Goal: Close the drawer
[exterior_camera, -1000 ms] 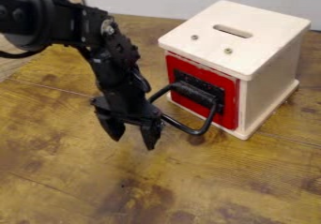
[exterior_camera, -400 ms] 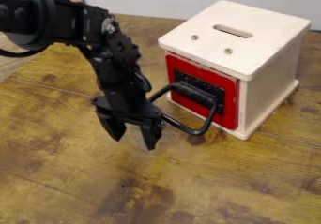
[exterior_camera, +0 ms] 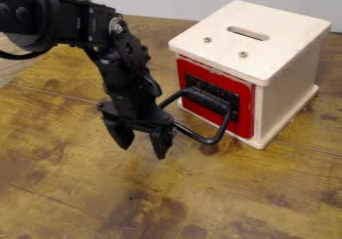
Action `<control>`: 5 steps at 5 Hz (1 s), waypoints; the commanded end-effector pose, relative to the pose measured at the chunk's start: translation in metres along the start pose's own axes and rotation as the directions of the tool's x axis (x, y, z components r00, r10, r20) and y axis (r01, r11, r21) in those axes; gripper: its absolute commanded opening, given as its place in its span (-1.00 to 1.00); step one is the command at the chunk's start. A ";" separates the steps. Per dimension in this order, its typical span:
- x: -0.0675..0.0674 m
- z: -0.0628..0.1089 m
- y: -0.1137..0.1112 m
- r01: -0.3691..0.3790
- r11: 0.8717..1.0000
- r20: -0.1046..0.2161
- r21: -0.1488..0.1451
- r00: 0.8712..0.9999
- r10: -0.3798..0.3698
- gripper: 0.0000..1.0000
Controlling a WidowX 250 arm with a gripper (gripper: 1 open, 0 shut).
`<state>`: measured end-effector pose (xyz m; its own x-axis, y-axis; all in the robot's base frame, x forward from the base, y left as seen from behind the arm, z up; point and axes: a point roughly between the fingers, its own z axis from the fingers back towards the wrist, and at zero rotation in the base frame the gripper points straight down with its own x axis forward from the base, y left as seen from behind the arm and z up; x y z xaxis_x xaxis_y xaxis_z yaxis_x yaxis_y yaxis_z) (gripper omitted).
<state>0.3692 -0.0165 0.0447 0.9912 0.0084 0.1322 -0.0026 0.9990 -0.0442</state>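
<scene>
The red drawer (exterior_camera: 214, 96) sits in the front face of the cream wooden box (exterior_camera: 254, 61), apparently nearly flush, its black loop handle (exterior_camera: 197, 121) projecting toward the arm. The end effector (exterior_camera: 139, 141) hangs just left of that handle, fingers spread and pointing down at the wooden bench (exterior_camera: 80, 193), grasping nothing.

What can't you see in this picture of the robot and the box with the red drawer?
- Inside of the drawer: hidden by its red front; too small to tell if fully shut.
- Handle's left end: the pincer covers it; contact unclear.
- Arm's base: cut off by the left edge.
- Box's far sides: turned away from the camera.
</scene>
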 end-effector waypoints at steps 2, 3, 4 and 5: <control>0.009 0.035 0.004 0.001 1.000 0.063 0.015 0.998 -0.002 1.00; 0.009 0.042 0.005 0.002 1.000 0.064 0.020 0.998 -0.003 1.00; 0.008 0.048 0.005 0.004 1.000 0.066 0.023 0.998 -0.005 1.00; 0.008 0.054 0.005 0.006 1.000 0.068 0.024 0.998 -0.008 1.00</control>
<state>0.3583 -0.0132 0.0626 0.9955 -0.0035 0.0946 0.0057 0.9997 -0.0228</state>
